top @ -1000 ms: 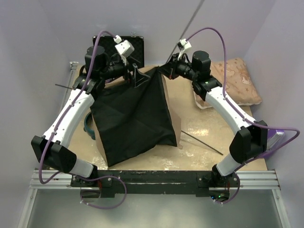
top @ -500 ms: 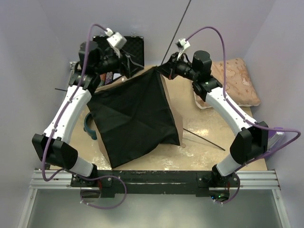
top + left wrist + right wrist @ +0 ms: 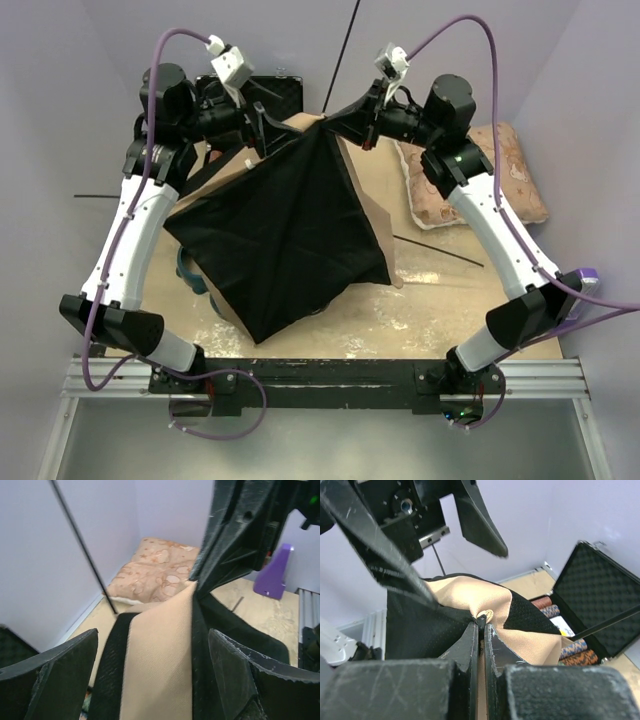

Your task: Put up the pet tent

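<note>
The pet tent (image 3: 290,230) hangs over the table with its black lining facing up and tan canvas at the edges. My right gripper (image 3: 335,117) is shut on the tent's top and holds it up. In the right wrist view the right gripper (image 3: 481,625) pinches a tan and black fold of the tent (image 3: 465,592). My left gripper (image 3: 260,125) is open just left of the top. In the left wrist view the left gripper (image 3: 152,675) straddles a tan strip of the tent (image 3: 160,650) without touching it. A thin black pole (image 3: 340,50) rises from the top.
An open black case (image 3: 285,95) with poker chips (image 3: 575,650) stands behind the tent. The patterned pillow (image 3: 500,170) lies at the back right. A pole (image 3: 440,250) sticks out of the tent to the right and another pole (image 3: 100,195) pokes out to the left. A purple object (image 3: 585,280) sits at the right edge.
My right gripper has lifted the tent's top higher and further back, and the cloth hangs more stretched. My left arm has swung up and to the left. The right pole has shifted back.
</note>
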Robot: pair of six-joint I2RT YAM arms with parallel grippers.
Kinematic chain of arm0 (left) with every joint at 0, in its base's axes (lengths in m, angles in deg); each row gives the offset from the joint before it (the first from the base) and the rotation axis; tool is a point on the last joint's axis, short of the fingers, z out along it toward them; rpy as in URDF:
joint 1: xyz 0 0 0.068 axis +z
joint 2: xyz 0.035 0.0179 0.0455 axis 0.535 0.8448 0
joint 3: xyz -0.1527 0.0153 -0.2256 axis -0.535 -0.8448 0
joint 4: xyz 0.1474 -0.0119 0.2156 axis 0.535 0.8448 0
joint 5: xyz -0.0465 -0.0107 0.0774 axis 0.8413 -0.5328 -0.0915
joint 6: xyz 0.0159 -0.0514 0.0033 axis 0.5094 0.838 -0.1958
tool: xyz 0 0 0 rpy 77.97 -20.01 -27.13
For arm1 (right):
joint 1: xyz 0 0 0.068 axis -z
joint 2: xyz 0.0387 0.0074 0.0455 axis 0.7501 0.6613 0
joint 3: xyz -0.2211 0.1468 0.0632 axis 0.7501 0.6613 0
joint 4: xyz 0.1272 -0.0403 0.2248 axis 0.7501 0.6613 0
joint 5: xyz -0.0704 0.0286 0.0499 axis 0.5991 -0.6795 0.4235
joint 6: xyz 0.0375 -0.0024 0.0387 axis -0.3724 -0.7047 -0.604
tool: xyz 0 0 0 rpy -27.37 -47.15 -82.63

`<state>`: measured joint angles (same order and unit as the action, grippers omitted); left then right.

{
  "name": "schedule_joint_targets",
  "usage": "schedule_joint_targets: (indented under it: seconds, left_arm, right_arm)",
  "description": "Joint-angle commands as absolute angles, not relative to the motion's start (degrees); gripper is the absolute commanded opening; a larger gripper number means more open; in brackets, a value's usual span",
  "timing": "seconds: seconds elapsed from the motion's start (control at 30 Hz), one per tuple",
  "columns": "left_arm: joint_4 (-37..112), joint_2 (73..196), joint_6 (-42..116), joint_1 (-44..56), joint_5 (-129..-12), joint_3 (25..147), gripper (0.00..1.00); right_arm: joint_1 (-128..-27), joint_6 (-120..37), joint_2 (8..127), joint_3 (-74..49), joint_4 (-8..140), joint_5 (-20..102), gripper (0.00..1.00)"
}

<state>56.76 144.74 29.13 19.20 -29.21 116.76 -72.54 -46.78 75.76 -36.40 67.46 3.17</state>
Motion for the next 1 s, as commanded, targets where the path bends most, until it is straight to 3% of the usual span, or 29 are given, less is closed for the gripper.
schedule_joint_targets:
  seconds: [0.0,0.2,0.47,0.7,0.97]
  left_arm:
    - [62.70,145.01,21.21,14.95,-29.44,123.13,0.96]
    - [60.18,146.16,27.86,14.85,-26.11,126.92,0.87]
    - [30.38,144.30,60.46,26.35,-25.29,123.13,0.76]
    - [28.17,147.29,62.15,27.78,-32.16,127.44,0.83]
    - [24.81,147.82,63.23,27.60,-31.81,125.86,0.89]
  right_arm:
    - [-72.68,-47.11,73.95,-41.80,66.21,-2.96,0.00]
    - [-72.68,-46.23,75.01,-49.97,69.10,-4.72,0.00]
    - [-72.68,-45.72,75.36,-56.92,73.58,-6.66,0.00]
    - [-72.60,-38.42,77.65,-62.90,83.87,-7.01,0.00]
    - [-72.24,-37.44,76.85,-65.27,81.59,-2.88,0.00]
